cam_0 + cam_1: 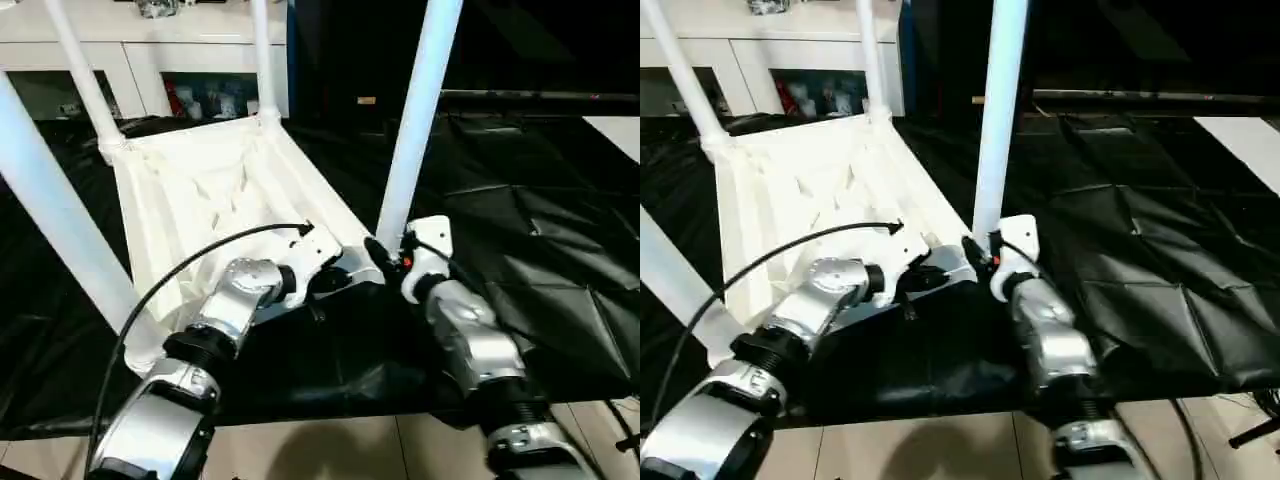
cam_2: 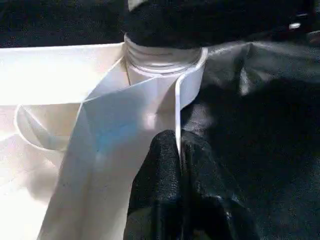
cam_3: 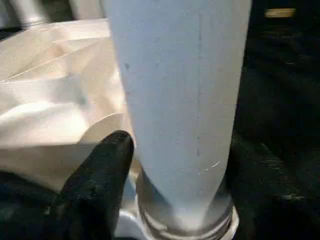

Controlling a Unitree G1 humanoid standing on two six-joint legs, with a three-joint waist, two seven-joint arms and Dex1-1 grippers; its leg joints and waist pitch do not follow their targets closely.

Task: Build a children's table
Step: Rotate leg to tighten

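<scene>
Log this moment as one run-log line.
stage: fourth leg at socket | white plastic table top: upside down, black-draped table | left gripper: shut on rim | right gripper: around white tube leg

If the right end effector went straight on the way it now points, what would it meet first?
Most likely the near-right leg of the upturned children's table: the right end effector points at the leg's base just above its socket, and the leg already stands between the fingers.
</scene>
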